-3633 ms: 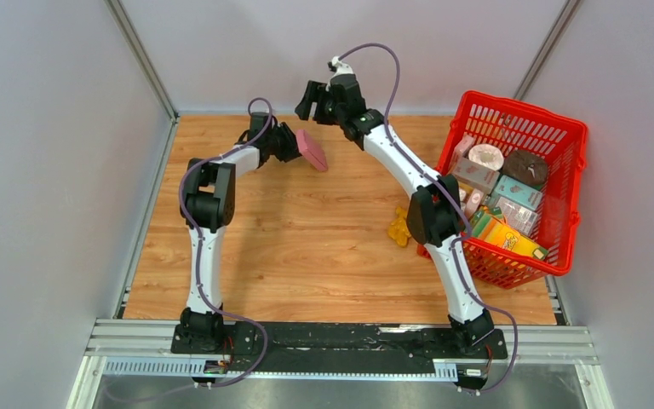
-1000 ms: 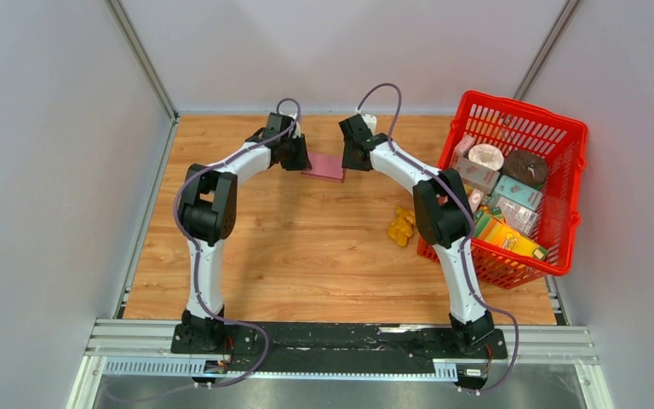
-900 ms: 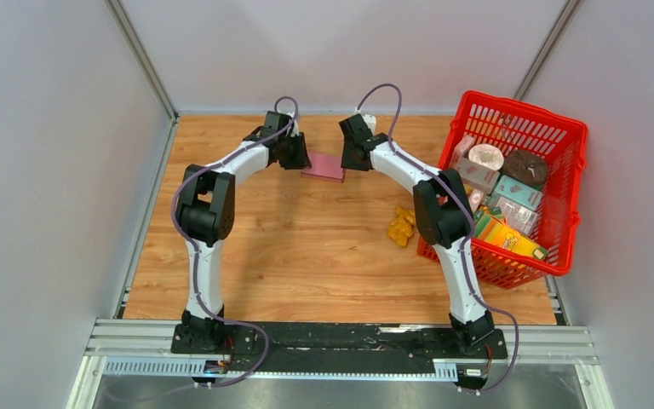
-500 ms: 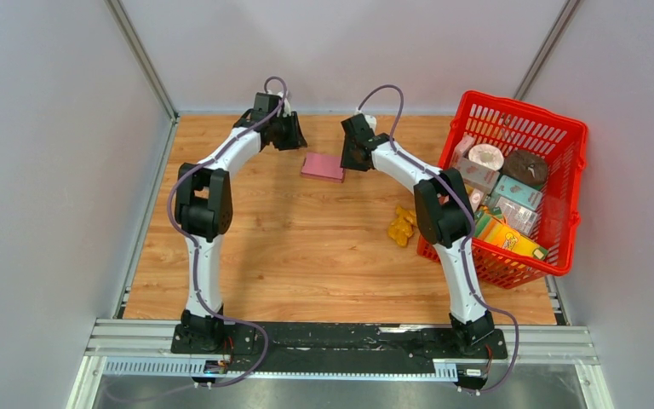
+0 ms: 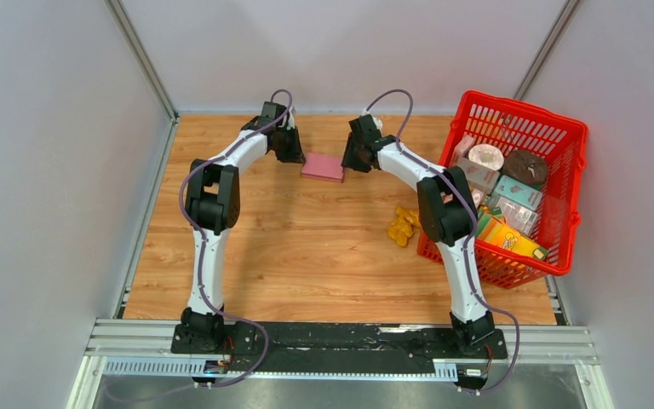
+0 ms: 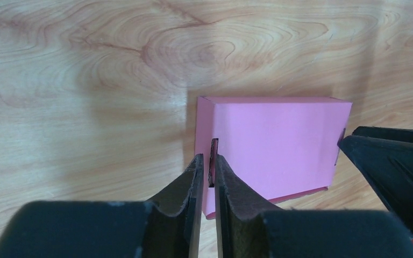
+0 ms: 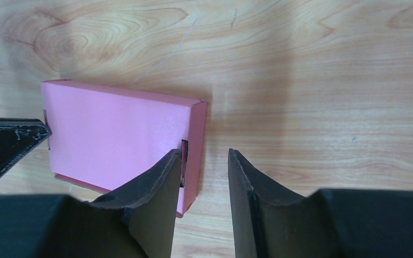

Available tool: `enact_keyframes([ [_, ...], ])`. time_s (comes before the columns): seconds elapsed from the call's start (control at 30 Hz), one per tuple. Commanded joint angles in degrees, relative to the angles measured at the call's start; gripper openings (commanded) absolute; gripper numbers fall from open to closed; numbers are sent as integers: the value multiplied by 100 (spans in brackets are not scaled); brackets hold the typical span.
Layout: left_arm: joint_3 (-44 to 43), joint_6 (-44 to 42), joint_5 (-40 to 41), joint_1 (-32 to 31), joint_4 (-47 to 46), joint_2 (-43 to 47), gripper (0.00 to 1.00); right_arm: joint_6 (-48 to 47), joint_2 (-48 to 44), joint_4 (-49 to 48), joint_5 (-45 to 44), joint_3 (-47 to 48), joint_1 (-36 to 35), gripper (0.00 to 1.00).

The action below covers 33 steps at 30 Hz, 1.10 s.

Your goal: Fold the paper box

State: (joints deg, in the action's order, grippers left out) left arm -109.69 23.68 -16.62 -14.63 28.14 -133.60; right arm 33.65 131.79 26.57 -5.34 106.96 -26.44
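Seems to be the last tucking of the end flaps: at the left, nearly closed left gripper (image 6: 208, 159) nosing the slit in the left end of the paper box (image 6: 274, 142), with nothing visibly pinched. Lies flat as a closed block on the table (image 5: 306, 247), far middle, just between the two grippers. At the right, spread-apart right gripper (image 7: 203, 153), one finger at the opposite end's slit, the other over wood; next, probably calls for pressing both ends inward evenly without sliding the light block.

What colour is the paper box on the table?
The paper box is plain pink, clearest in left wrist view.
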Motion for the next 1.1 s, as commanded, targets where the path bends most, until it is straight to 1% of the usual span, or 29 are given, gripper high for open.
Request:
enact_keyframes([
  [0.0, 17, -197, 291, 48, 455, 132, 19, 396, -162, -433, 742, -96, 156, 41],
  [0.17, 176, -373, 458, 127, 701, 133, 13, 450, -171, -556, 1035, -149, 183, 43],
  [0.23, 254, -408, 484, 171, 754, 124, 12, 493, -215, -722, 1211, -254, 183, 52],
  [0.3, 413, -434, 388, 267, 746, 193, 10, 546, -223, -898, 1464, -342, 218, 56],
  [0.47, 729, -364, 327, 461, 675, 343, 9, 573, -189, -1092, 1773, -369, 235, 63],
  [0.6, 712, -391, 317, 523, 877, 352, 8, 581, -48, -1145, 2133, -255, 244, 68],
  [0.67, 764, -399, 317, 514, 965, 378, 8, 573, -4, -1127, 2213, -193, 244, 69],
  [0.77, 826, -426, 317, 514, 904, 431, 8, 669, 92, -1346, 2450, -184, 270, 70],
  [0.9, 826, -435, 326, 514, 913, 422, 8, 810, 399, -1671, 3029, 61, 297, 71],
  [1.0, 826, -443, 326, 514, 921, 414, 8, 1003, 488, -1969, 3258, 106, 288, 70],
  [1.07, 826, -443, 318, 514, 895, 423, 8, 1117, 506, -2102, 3294, 141, 279, 66],
])
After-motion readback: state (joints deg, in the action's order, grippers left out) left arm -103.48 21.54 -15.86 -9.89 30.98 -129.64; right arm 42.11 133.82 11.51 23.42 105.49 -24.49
